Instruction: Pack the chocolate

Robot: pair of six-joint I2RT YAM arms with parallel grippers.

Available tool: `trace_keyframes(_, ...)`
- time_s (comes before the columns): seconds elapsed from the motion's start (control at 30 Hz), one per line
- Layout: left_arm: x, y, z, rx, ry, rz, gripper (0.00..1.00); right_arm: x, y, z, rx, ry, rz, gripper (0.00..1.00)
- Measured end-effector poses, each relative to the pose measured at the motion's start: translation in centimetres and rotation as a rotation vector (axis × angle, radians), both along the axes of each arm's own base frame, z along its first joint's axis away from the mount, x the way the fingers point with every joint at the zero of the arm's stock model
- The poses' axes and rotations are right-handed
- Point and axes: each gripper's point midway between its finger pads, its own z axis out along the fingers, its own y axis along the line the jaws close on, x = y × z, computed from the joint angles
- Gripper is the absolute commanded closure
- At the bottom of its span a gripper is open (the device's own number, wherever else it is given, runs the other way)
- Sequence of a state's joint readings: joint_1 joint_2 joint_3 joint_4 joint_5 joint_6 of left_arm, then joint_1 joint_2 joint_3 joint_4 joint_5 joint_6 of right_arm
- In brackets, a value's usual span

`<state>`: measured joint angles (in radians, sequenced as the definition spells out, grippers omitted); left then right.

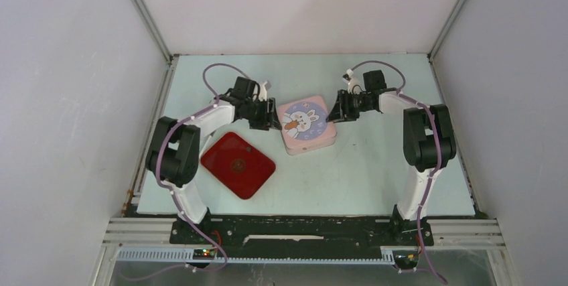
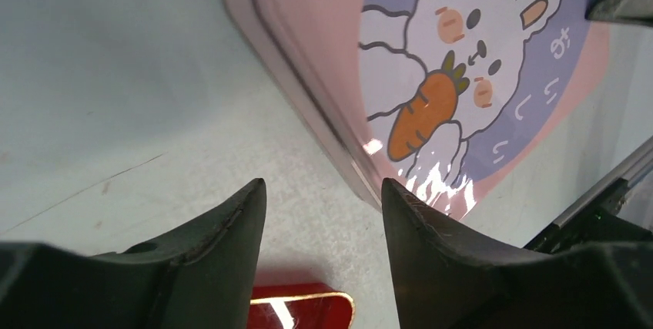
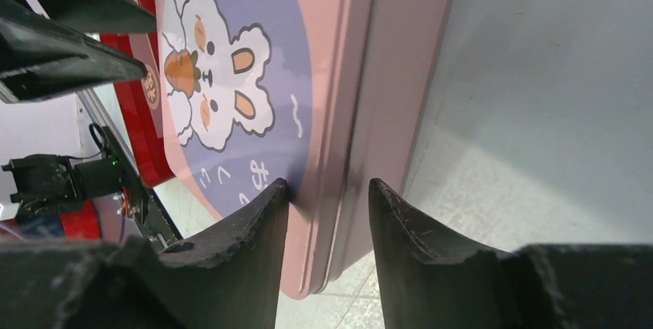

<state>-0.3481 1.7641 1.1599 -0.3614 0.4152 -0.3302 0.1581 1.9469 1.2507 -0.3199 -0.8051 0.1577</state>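
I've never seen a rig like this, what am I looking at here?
A left robot arm and a right robot arm are bolted to the near edge of a table. The wide picture looks down from above, behind them. The other two come from cameras on each wrist, so the dark prongs at the bottom belong to that arm. On the table lie a pink tin with a rabbit lid and a red tray. The left end effector is open beside the tin, holding nothing. The right end effector straddles the tin's edge; whether it grips is unclear.
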Motion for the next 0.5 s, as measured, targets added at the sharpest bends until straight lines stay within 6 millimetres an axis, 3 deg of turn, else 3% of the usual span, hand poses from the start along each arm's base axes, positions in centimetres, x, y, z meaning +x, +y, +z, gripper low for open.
trace_keyframes(0.23, 0.0, -3.1, -0.9, -0.022, 0.047, -0.077, 0.48, 1.0, -1.4, 0.1, 0.013, 0.010, -0.042, 0.59)
trace_keyframes(0.37, 0.5, -4.2, -1.0, -0.036, 0.059, -0.099, 0.49, 1.2, -1.1, -0.2, 0.019, 0.021, -0.039, 0.61)
trace_keyframes(0.5, 0.7, -4.7, -1.2, -0.045, 0.070, -0.104, 0.49, 1.8, -1.0, -1.1, -0.005, 0.069, -0.078, 0.76)
